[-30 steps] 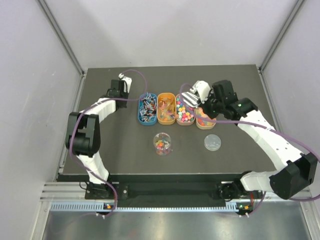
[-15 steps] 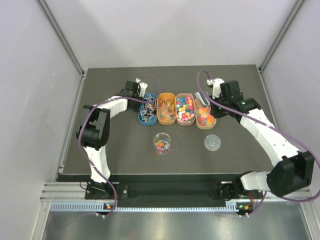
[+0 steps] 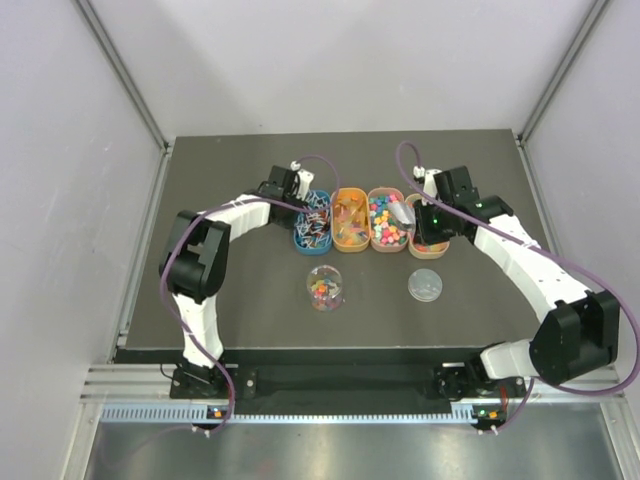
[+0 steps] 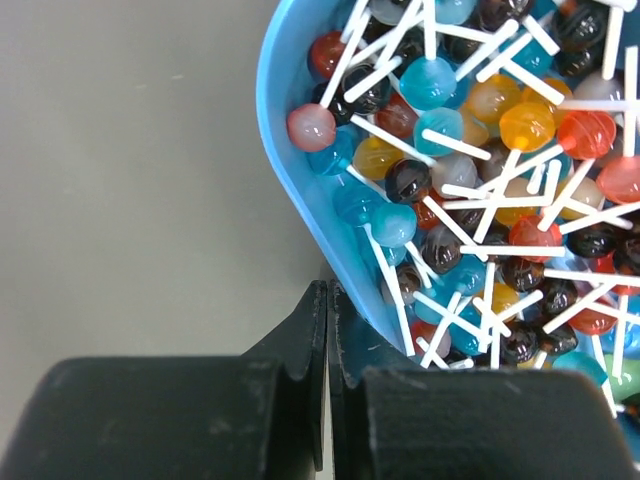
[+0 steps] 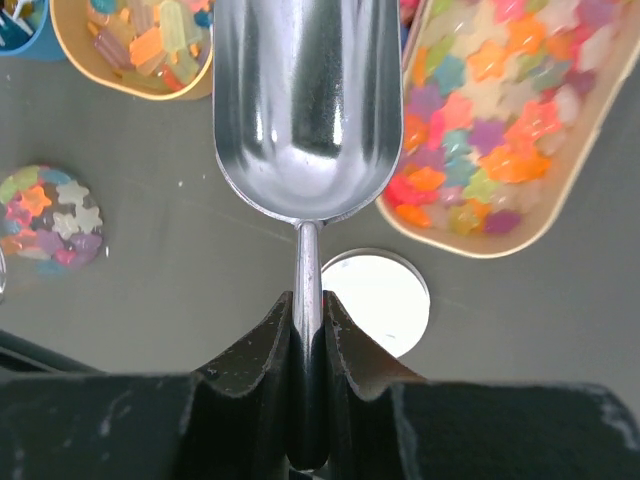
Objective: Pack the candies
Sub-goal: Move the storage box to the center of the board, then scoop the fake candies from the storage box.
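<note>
My right gripper [image 5: 308, 312] is shut on the thin handle of a metal scoop [image 5: 305, 100], whose empty bowl hangs over the row of trays; the gripper [image 3: 414, 217] sits by the right-hand trays. Star-shaped candies [image 5: 500, 110] fill the tan tray [image 5: 585, 170] to the scoop's right. A clear jar [image 3: 325, 287] in front of the row holds a few mixed candies [image 5: 45, 215]. My left gripper [image 4: 327, 292] is shut and empty, its tips against the outer wall of the blue tray [image 4: 275, 150] of lollipops [image 4: 470, 130]; the left gripper [image 3: 302, 198] is at the row's left end.
Four oval trays stand side by side: the blue tray [image 3: 301, 240], an orange tray [image 3: 350, 245] of gummies, a tray of round balls [image 3: 387, 247], and the star tray [image 3: 440, 248]. The jar's round lid [image 3: 425, 285] lies flat in front of the right trays.
My left gripper has swung right to the blue tray, and the whole row of trays has shifted right. My right gripper has lowered the scoop and brought it slightly nearer.
</note>
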Action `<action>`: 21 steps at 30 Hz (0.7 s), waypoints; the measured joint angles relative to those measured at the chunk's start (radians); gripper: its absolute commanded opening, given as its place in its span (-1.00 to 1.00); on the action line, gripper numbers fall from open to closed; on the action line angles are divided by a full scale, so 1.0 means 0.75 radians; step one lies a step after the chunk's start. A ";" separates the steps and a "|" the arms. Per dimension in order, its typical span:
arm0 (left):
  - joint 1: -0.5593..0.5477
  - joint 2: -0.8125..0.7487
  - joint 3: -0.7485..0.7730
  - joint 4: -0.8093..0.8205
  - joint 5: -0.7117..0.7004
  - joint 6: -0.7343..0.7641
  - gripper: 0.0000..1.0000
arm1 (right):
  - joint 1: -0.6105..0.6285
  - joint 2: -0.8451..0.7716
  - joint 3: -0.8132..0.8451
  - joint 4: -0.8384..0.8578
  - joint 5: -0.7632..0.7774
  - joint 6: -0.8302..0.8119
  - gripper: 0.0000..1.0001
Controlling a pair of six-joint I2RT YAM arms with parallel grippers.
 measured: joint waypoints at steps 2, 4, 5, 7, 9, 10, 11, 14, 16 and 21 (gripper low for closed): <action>-0.020 -0.001 0.000 -0.003 0.001 -0.004 -0.99 | 0.000 0.000 -0.018 -0.023 -0.013 0.011 -1.00; -0.038 -0.001 0.000 -0.005 0.000 -0.005 -0.52 | 0.000 0.000 -0.030 -0.055 -0.023 0.018 -1.00; -0.047 -0.003 0.000 -0.010 -0.001 -0.008 -0.16 | 0.000 -0.001 -0.032 -0.072 -0.028 0.022 -1.00; -0.060 -0.009 0.001 -0.029 -0.030 -0.011 0.07 | 0.000 -0.003 -0.032 -0.092 -0.043 0.031 -1.00; -0.063 -0.020 0.001 -0.038 -0.048 -0.026 0.24 | 0.000 -0.008 -0.032 -0.112 -0.054 0.043 -1.00; -0.067 -0.027 0.000 -0.037 -0.065 -0.031 0.24 | 0.000 -0.010 -0.032 -0.120 -0.060 0.050 -1.00; -0.070 -0.039 -0.002 -0.038 -0.084 -0.030 0.25 | 0.000 -0.011 -0.031 -0.128 -0.064 0.058 -1.00; -0.078 -0.111 -0.034 -0.027 -0.123 -0.027 0.24 | 0.000 -0.011 -0.031 -0.145 -0.076 0.086 -1.00; -0.084 -0.176 -0.058 -0.024 -0.150 -0.018 0.24 | 0.000 -0.011 -0.029 -0.159 -0.083 0.110 -1.00; -0.089 -0.299 -0.086 -0.017 -0.207 0.003 0.24 | -0.002 -0.010 -0.029 -0.179 -0.096 0.158 -1.00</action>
